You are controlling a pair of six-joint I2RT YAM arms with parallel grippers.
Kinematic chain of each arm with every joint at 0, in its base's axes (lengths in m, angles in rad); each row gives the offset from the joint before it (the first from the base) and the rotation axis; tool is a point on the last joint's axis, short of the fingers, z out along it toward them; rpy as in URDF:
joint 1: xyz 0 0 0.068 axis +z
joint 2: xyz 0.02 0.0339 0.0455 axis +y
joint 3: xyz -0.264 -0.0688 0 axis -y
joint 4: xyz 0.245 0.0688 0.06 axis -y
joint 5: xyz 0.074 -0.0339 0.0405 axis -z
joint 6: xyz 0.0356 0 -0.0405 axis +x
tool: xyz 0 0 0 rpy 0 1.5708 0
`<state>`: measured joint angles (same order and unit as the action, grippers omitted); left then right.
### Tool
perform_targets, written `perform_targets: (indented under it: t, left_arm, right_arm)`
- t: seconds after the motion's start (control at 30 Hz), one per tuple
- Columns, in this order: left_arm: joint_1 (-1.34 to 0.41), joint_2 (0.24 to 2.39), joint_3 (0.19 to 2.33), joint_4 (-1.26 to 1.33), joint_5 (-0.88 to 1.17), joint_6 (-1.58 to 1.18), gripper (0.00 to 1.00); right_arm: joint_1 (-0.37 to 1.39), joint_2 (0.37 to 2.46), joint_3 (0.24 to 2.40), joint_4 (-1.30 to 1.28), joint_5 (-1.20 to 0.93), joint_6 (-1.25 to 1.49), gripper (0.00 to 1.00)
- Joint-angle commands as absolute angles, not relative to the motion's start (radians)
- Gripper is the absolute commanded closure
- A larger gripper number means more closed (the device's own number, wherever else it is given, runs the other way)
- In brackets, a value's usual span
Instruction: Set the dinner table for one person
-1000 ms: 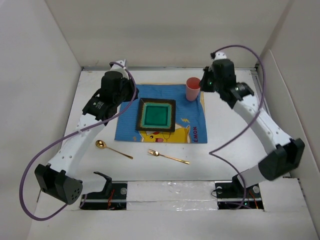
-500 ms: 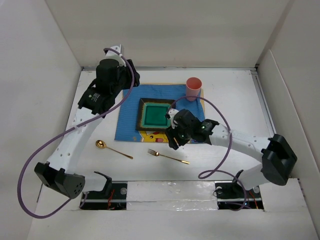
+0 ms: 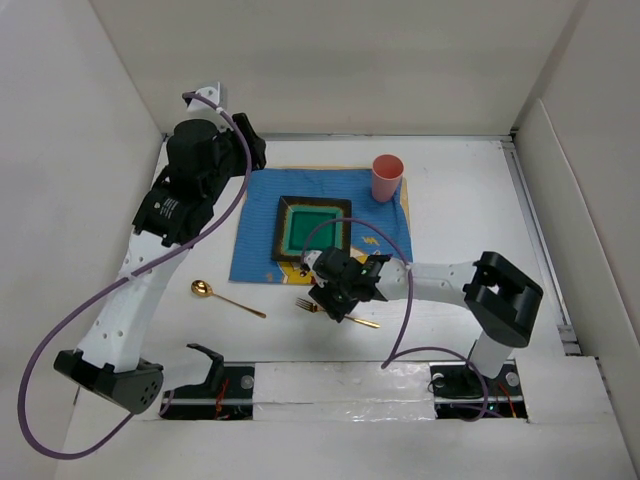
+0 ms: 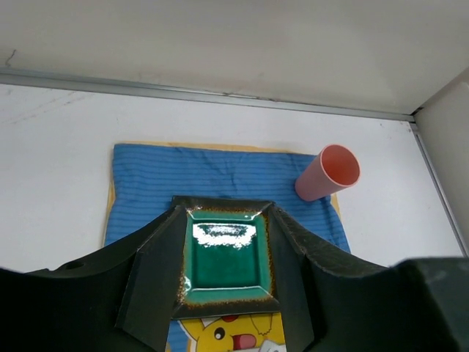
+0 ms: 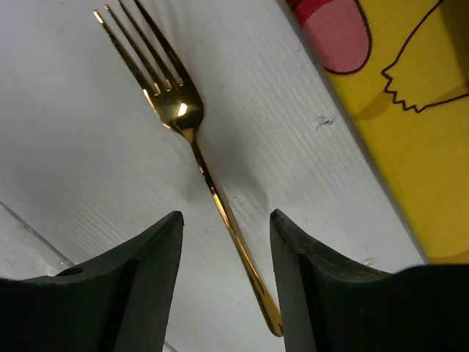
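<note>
Status, both arms:

- Right gripper: down low over the fork, on the near side of the mat. In the wrist view we see the fingers apart, one on each side of the handle with a gap on both sides. Jaws are partly spread and hold nothing. We can't tell if the tips touch the table.
- Left gripper: raised well above the table's far left area, beside the mat's far left corner. Fingers are partly spread with nothing between them. The plate shows through the gap, far below.
- Table: large white surface that fills the cell floor and carries everything here.
- Mat: blue with a cartoon print, lying flat at the table's middle, toward the far side.
- Plate: square, green glaze, dark rim. It sits flat on the mat, about centred.
- Cup: pink, upright, on the mat's far right corner.
- Fork: gold, flat on bare table just near of the mat. The tines point left in the top view and the handle runs right and slightly nearer.
- Spoon: gold, on bare table left of the fork and apart from it. The bowl is at its left end.
</note>
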<state>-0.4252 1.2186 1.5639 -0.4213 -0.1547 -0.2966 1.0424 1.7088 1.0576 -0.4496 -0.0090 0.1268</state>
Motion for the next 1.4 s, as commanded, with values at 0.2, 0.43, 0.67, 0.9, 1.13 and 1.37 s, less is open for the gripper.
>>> perform_targets:
  t: [0.2,0.43,0.67,0.9,1.13,1.37]
  left_arm:
    - [-0.426,1.170,1.537,-0.436,-0.181,-0.290,0.54]
    - [-0.426,1.146,1.525,-0.446,-0.178,-0.296,0.54]
    - [-0.426,1.126,1.529,-0.474,-0.172,-0.308,0.55]
    - [-0.426,1.128,1.585,-0.521,-0.143,-0.322,0.61]
    - [-0.426,1.072,1.546,-0.551,-0.112,-0.356,0.66]
    - [-0.466,1.022,1.430,-0.543,-0.080,-0.394,0.66]
  right_arm:
    - [1.101,1.828,1.134,-0.451,0.170,0.146,0.61]
    - [1.134,1.881,1.163,-0.479,0.209,0.207,1.00]
    - [1.152,1.796,1.388,-0.600,0.196,0.331,1.00]
    - [1.078,2.069,1.912,-0.675,0.221,0.472,1.00]
    - [0.985,2.385,2.391,-0.657,0.210,0.694,1.00]
    - [0.954,2.502,2.436,-0.537,0.278,0.856,1.00]
